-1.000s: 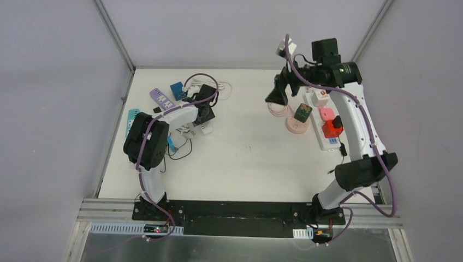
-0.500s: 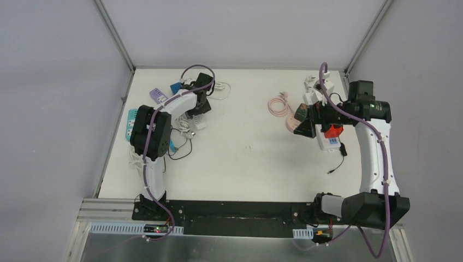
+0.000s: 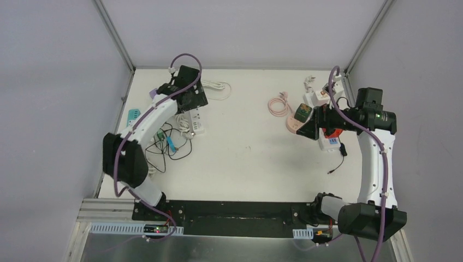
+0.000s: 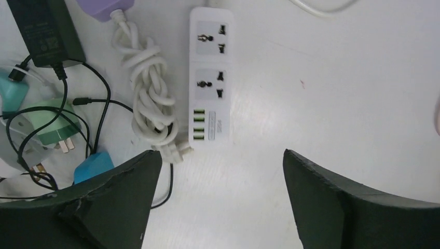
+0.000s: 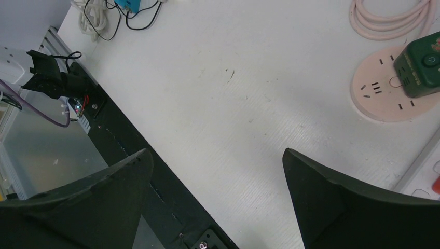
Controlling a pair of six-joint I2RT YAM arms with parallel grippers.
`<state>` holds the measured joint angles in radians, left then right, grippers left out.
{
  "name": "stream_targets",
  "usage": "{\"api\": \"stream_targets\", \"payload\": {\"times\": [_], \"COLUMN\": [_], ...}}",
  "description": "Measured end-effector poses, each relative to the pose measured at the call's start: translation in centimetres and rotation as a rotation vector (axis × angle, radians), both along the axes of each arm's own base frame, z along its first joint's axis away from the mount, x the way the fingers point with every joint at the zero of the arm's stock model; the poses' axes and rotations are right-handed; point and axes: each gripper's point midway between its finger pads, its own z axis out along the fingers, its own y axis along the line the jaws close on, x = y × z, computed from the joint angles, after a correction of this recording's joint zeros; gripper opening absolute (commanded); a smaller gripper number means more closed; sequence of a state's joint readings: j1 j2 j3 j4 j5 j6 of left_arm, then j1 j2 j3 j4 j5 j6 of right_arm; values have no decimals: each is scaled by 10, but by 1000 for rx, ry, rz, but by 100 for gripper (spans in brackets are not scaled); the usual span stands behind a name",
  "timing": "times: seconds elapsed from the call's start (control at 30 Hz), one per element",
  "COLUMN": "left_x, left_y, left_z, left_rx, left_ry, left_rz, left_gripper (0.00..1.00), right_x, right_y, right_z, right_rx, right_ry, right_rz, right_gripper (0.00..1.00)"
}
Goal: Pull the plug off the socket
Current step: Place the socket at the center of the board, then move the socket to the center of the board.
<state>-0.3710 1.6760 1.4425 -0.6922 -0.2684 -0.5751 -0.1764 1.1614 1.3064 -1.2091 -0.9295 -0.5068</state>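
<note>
our left hand (image 4: pixel 220 153) hangs released over the bench (image 4: pixel 332 78), with nothing between its fingers. below it lies a white power strip (image 4: pixel 210 78), and both its big sockets are free. a knotted white cable (image 4: pixel 150 98) lies just beside the strip. further left, a green plug (image 4: pixel 49 127), a blue plug (image 4: pixel 93 166) and a black adapter (image 4: pixel 46 28) lie loose among thin black wires. our right hand (image 5: pixel 217 150) is also released and holds nothing. near it, a dark green plug (image 5: pixel 421 65) sits in the round pink socket (image 5: pixel 381 98), with a pink coiled cable (image 5: pixel 389 21) just beside.
</note>
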Motion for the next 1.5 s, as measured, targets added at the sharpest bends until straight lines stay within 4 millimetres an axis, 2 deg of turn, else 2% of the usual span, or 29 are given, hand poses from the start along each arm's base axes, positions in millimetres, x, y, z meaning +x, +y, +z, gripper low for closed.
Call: {"api": "stream_targets", "payload": {"times": [0.17, 0.3, 0.37, 0.47, 0.6, 0.8, 0.9, 1.23, 1.5], "left_x": [-50, -86, -104, -123, -137, -143, -141, -142, -133], "left_y": [-14, -19, -20, -17, -19, -26, -30, -34, -42], "left_z": [70, 128, 151, 171, 180, 184, 190, 190, 198], "left_rx": [-120, -185, -205, -203, -186, -182, -195, -244, -296], "left_ry": [-119, -253, -314, -378, -403, -395, -400, -383, -412], "left_rz": [-202, -332, -389, -445, -526, -597, -612, -595, -583], "left_gripper": [99, 99, 99, 99, 99, 99, 99, 99, 99], "right_x": [0, 4, 6, 8, 2, -3, -4, 0, -1], "right_y": [-5, -23, -36, -55, -76, -98, -98, -96, -94], "right_z": [6, 18, 31, 44, 44, 48, 51, 60, 51], "right_rx": [4, -11, -29, -57, -67, -50, -35, 54, 74], "right_ry": [-18, -16, -48, -87, -65, -51, -60, -73, -45], "right_rz": [-39, -116, -156, -217, -302, -419, -430, -455, -454], "right_gripper": [100, 100, 100, 100, 100, 100, 99, 100, 100]}}
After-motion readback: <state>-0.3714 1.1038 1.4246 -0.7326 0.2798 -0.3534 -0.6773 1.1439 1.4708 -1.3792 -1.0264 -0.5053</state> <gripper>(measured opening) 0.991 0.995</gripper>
